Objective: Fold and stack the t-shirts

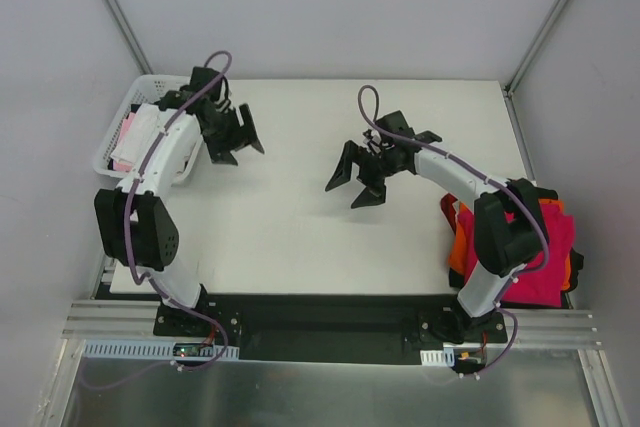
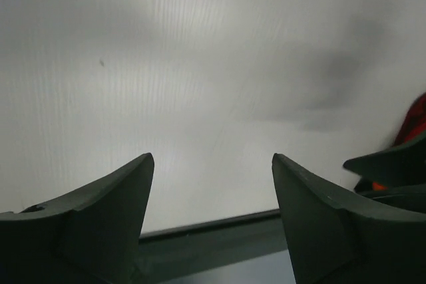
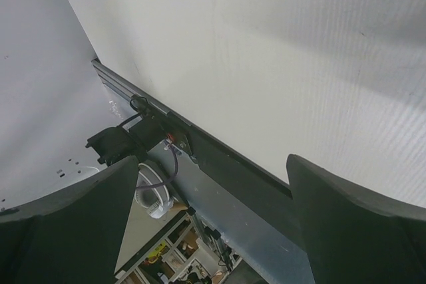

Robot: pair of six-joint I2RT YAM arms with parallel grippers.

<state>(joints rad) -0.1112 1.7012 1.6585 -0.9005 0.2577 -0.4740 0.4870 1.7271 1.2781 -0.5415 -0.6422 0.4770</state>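
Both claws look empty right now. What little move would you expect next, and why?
Probably the left gripper goes down into the basket at the table's far left. It and the right gripper both stand open and empty, but the left one is already on the move beside the basket.

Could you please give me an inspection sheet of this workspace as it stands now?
Surface: white table, flat.
Job's things: magenta-red cloth shirt over an orange cloth shirt at the near right edge, partly behind the right arm; pale pink cloth in the basket.
Clutter: white plastic lattice basket at the far left.
Hands: left hand open, empty, beside the basket; right hand open, empty, above mid-table.
Cables: purple cable along each arm.
Surroundings: grey walls; metal rail nearest.
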